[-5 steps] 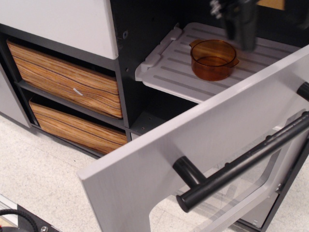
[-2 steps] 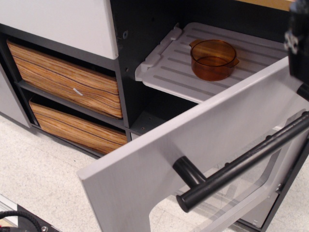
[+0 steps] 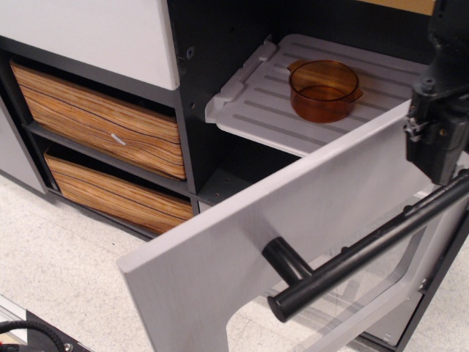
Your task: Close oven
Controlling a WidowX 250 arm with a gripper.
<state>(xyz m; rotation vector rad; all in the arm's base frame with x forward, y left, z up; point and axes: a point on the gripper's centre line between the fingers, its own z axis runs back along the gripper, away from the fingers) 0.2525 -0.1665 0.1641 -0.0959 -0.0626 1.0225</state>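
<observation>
Oven [image 3: 220,88] fills centre and right of frame, door [image 3: 293,220] hanging open toward lower right. Handle [image 3: 366,253] runs across the door's outer face, lower right. Rack [image 3: 256,110] inside, upper centre, with a cup [image 3: 322,89] on it. Gripper [image 3: 440,147] at right edge, just above the handle's far end. Two drawers [image 3: 102,121] stacked at left. Floor [image 3: 58,264] lower left.
</observation>
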